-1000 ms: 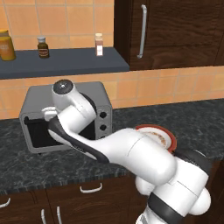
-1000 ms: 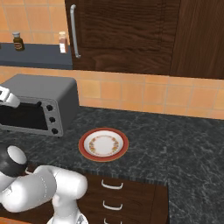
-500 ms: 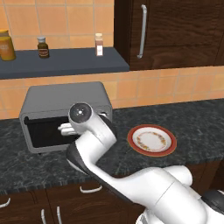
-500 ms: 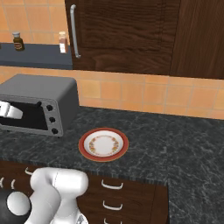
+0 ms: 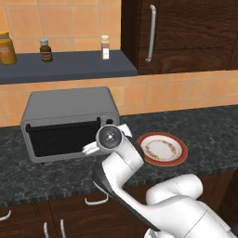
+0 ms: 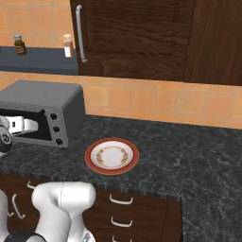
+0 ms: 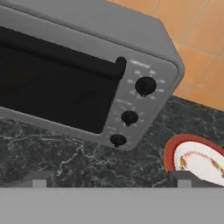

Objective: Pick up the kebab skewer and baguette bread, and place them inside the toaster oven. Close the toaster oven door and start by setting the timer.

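toaster oven (image 5: 69, 123) stands on the dark counter (image 6: 189, 156) against the tiled wall, its door (image 7: 48, 87) shut behind dark glass, so i cannot tell what is inside. it looks heavy and stiff. for the timer, i judge the place to hold is one of the three small black knobs (image 7: 145, 85); they are round, hard and maybe slippery, so pinch from both sides. beside the oven, the red-rimmed plate (image 6: 112, 156) is empty. the gripper (image 5: 95, 148) hangs in front of the oven, jaws wide apart, holding nothing.
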Tool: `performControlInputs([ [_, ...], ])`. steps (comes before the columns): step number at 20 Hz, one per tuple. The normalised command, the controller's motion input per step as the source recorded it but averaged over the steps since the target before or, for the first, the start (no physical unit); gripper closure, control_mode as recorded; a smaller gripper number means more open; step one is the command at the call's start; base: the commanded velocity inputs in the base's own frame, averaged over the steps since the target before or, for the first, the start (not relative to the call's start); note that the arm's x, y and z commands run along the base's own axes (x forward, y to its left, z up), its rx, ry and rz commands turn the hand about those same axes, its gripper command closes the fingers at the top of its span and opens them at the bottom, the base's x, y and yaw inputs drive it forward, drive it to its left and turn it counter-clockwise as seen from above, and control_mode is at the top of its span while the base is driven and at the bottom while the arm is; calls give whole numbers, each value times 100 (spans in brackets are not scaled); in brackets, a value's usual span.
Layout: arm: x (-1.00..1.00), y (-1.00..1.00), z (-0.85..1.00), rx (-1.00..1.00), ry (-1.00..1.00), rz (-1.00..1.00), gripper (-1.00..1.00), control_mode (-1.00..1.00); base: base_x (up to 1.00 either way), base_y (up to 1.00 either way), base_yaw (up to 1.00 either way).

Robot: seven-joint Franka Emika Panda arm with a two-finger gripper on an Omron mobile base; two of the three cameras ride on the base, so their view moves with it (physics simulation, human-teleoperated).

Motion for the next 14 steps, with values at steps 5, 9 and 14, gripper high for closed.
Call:
performControlInputs([
  [5,-4,-11,-2,-59,5,39,-100,-100,0,0,0],
  [9,1,0,-6,-89,22,45,-100,-100,0,0,0],
  [14,2,-3,-2,-99,37,45,-100,-100,0,0,0],
])
